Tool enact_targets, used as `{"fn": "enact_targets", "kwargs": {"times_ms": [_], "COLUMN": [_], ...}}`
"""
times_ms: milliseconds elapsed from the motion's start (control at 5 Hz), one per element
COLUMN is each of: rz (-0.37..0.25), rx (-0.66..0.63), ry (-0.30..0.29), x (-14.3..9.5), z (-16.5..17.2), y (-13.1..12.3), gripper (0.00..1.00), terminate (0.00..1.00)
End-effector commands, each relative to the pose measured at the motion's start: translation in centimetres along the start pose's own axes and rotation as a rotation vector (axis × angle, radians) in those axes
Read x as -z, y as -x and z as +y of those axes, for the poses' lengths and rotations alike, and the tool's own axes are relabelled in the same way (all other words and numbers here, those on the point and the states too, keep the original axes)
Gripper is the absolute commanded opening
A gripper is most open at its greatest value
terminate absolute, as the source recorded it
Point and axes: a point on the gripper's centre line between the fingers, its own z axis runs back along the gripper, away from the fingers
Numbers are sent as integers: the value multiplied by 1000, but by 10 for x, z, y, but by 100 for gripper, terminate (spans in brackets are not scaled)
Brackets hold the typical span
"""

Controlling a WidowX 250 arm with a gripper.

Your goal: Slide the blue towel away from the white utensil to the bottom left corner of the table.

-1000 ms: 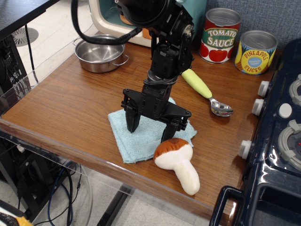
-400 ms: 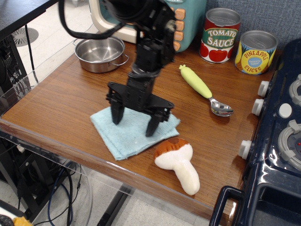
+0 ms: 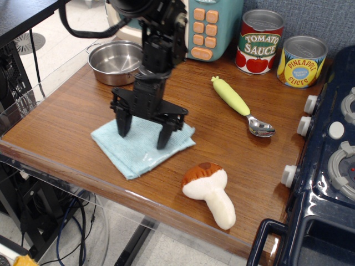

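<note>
Towel [image 3: 138, 149] dragged left, clear of mushroom [image 3: 209, 191]; tool [image 3: 143, 130] spread, pressing it.

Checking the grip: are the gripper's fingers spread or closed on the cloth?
Spread. The black gripper has two separated fingertips pressing down on the pale blue terry towel.

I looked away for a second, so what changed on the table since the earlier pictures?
The gripper, open with fingers pressed on the towel, dragged it left, clear of the mushroom. The spoon, pot and cans stayed put.
</note>
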Motion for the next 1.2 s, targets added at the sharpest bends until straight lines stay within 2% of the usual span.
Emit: {"fn": "enact_targets", "kwargs": {"times_ms": [0, 200, 600, 800, 1000], "rz": [-74, -100, -137, -135, -99], "rx": [-169, -244, -386, -403, -388], "ry": [4, -10, 5, 3, -9], "x": [15, 21, 24, 22, 12], "z": [-66, -89, -133, -138, -133], "y": [8, 11, 9, 9, 11], "gripper": [100, 100, 100, 100, 100], "terminate": [0, 0, 0, 0, 0]}}
